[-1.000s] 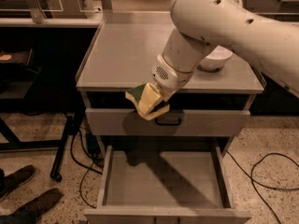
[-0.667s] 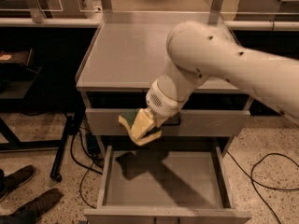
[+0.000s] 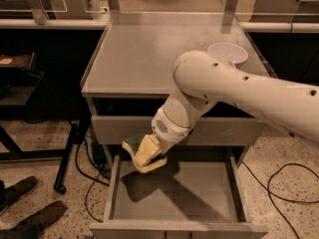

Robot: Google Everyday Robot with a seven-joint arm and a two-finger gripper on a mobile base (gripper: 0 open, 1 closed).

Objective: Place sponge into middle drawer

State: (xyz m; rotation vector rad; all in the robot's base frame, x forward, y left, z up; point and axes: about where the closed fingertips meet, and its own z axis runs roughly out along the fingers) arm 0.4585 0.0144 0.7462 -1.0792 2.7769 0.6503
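The sponge (image 3: 134,144), yellow with a dark green layer, is held in my gripper (image 3: 143,153) at the end of the white arm. The gripper hangs over the back left part of the open middle drawer (image 3: 174,198), a wide shallow grey metal tray pulled out below the cabinet. The sponge sits above the drawer's rear left corner and does not touch the bottom. The drawer holds nothing else. The arm hides part of the drawer front above.
A grey cabinet top (image 3: 149,54) carries a white bowl (image 3: 227,53) at its right. A closed drawer front (image 3: 119,129) lies above the open one. Cables (image 3: 94,163) and a table leg (image 3: 70,153) stand at the left; shoes (image 3: 22,190) are at bottom left.
My gripper with the sponge has moved down and leftward from in front of the upper drawer front to over the open drawer. The bowl shows again beside the arm.
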